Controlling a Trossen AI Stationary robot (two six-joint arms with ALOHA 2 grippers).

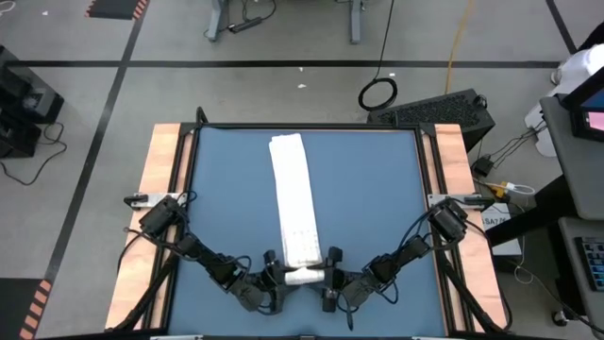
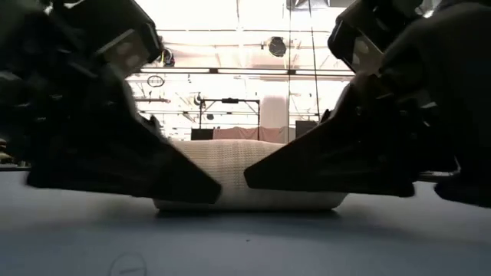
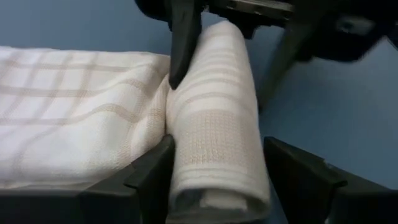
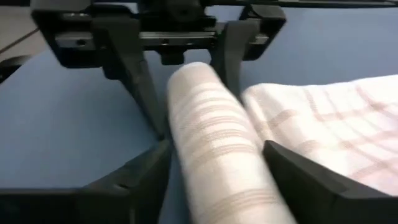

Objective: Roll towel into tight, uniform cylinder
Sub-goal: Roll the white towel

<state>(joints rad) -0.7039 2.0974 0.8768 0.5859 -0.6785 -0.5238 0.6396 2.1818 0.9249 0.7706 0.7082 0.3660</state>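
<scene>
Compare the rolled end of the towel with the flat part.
The rolled end is a small thick cylinder lying crosswise in the near part of the table; the flat part is a long thin strip running to the far edge. The roll sits between both hands; the strip lies untouched. Both are the same white gridded cloth.

White grid-lined towel (image 1: 294, 203) flat on table, near end rolled.

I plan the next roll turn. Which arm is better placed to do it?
Neither clearly. The left end effector and right end effector each straddle one end of the towel's rolled part, symmetrically, so probably both should roll together.
</scene>
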